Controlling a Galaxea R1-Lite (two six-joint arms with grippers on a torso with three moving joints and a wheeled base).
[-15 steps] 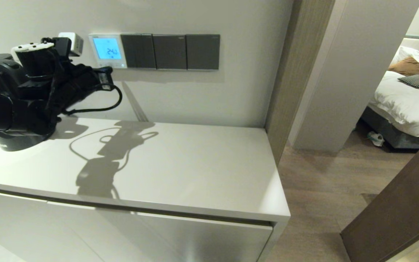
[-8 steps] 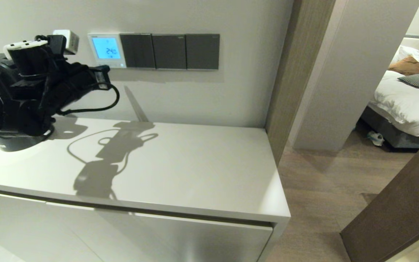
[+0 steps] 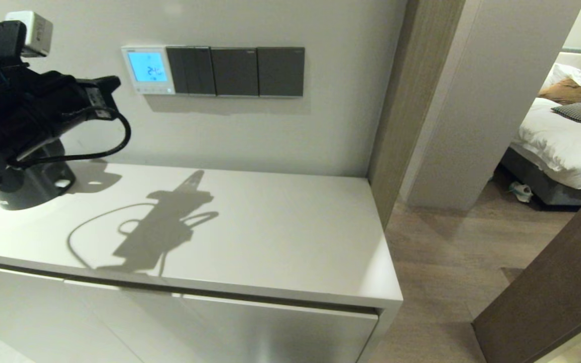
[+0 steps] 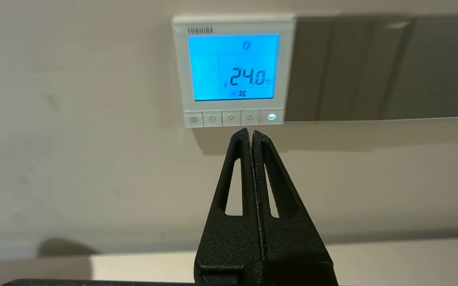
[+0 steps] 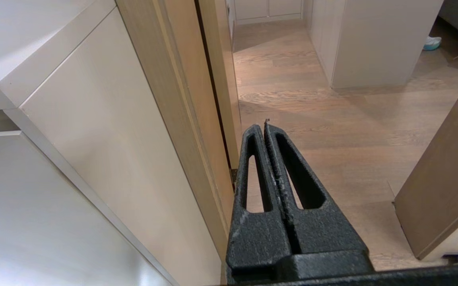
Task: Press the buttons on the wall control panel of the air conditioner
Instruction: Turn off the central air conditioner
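The air conditioner's wall control panel [image 3: 148, 69] is a small white square on the wall with a glowing blue screen that reads 24.0. It shows close up in the left wrist view [image 4: 233, 67]. The buttons [image 4: 233, 118] form a row of small keys under the screen; the end key nearest the dark plates is lit. My left gripper [image 4: 249, 133] is shut and empty. It points at the wall just below the buttons and stands apart from them. My left arm [image 3: 28, 101] is at the far left. My right gripper [image 5: 261, 126] is shut and empty, low beside the cabinet's end.
Three dark grey switch plates [image 3: 235, 71] adjoin the panel on its right. A white cabinet top [image 3: 270, 227] lies below the wall, with a dark round object [image 3: 33, 189] at its left. A wooden door frame [image 3: 396, 101] and an open door [image 3: 563, 282] are at the right.
My left arm has drawn back from the panel, to the left and upward. Its shadow on the cabinet top has shifted left. The screen still reads 24.0.
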